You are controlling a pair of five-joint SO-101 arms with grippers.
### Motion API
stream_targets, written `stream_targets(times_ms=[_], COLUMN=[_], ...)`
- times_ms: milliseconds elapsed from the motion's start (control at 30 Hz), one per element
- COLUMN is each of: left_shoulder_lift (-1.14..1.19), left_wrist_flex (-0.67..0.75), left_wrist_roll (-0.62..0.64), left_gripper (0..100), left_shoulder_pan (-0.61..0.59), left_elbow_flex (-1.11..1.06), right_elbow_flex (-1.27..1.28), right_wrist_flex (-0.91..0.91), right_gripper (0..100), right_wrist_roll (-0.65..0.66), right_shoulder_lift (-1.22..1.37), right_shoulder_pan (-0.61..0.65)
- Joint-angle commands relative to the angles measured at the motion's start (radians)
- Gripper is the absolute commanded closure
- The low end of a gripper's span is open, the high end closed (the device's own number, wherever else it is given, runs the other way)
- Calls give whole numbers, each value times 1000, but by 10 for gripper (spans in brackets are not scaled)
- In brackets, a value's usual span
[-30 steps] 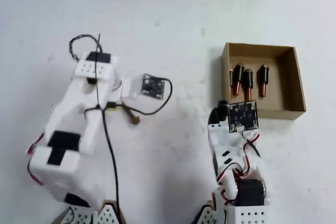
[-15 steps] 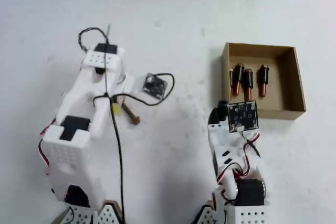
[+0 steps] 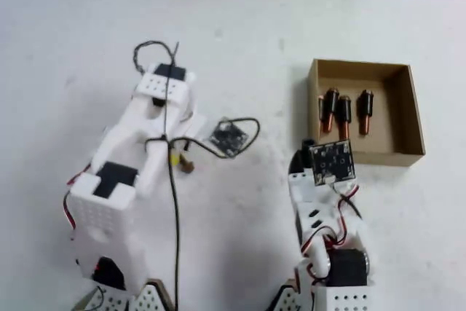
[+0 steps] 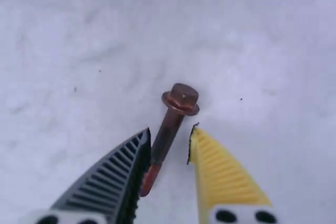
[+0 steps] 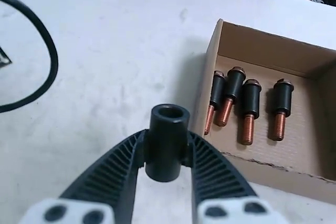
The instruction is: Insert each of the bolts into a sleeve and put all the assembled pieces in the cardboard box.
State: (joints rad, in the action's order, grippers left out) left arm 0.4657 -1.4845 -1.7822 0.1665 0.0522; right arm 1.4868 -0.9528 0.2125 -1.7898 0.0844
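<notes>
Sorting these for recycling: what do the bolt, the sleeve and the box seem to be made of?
Bolt: metal, perhaps copper-plated steel, judging by its reddish-brown sheen. Sleeve: smooth matte black, plastic or rubber; the look leaves it open. Cardboard box: plain brown cardboard, dull, with raw cut edges.

Copper bolt (image 4: 180, 98), black sleeve (image 5: 167, 145), brown cardboard box (image 5: 273, 51), white table (image 3: 240, 27), black-and-yellow ribbed left gripper (image 4: 169, 132)

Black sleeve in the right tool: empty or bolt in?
Empty. The black cylindrical sleeve, clamped upright in the right tool, shows an open dark bore; the copper-coloured flanged bolt is over at the left tool.
</notes>
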Motion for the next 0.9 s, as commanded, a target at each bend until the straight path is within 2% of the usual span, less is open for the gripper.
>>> stream_targets(times_ms=[0, 500, 867], left_shoulder_lift=[-12, -8, -10], left_wrist_flex=[-9, 153, 149], left_wrist_roll=[-12, -51, -52], left_gripper=[846, 846, 846], left_shoulder_pan=[19, 12, -19], left_elbow_flex=[43, -64, -109], right_elbow_flex=[-8, -8, -8], right_wrist_flex=[22, 22, 22], right_gripper=[981, 981, 981], right_wrist_roll=[12, 12, 12], right_shoulder_lift=[-13, -13, -13], right_shoulder_pan=[-7, -7, -8])
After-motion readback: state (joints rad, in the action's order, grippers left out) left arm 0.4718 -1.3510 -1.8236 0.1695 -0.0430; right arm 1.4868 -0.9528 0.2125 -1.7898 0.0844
